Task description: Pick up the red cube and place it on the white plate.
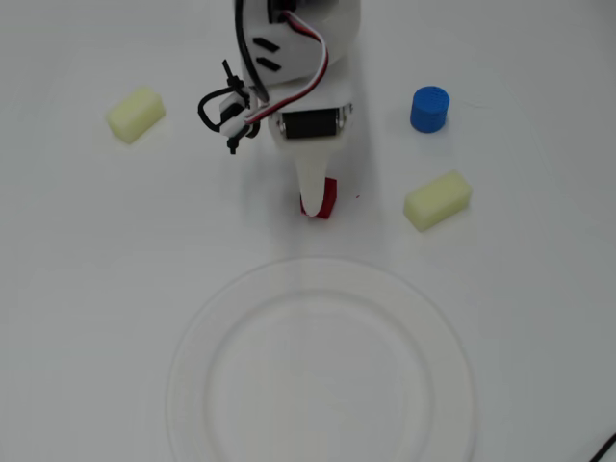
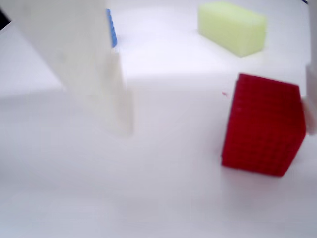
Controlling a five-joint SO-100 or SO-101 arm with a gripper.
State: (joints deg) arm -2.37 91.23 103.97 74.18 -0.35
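1. I see my gripper [image 2: 213, 124] spread wide, pinching nothing; in the wrist view one white finger [image 2: 89, 64] stands left, the other at the right edge.
2. The red cube [image 2: 262, 129], matte and ridged, sits on the table between them, against the right finger.
3. Overhead, bare table separates it from the white plate [image 1: 192, 337], which is round and faintly ribbed.
4. A pale yellow block [image 1: 437, 200] and blue cylinder [image 1: 429, 109] lie to the right, another block [image 1: 136, 114] far left.

White table [image 1: 77, 289] as the surface. Overhead view: blue cylinder [image 1: 429, 109] standing upright at 2 o'clock; one pale yellow block [image 1: 437, 200] lying just below it at 3 o'clock; second pale yellow block [image 1: 136, 114] at 10 o'clock, well apart from both. Dark cable end [image 1: 604, 449] at the 5 o'clock corner.
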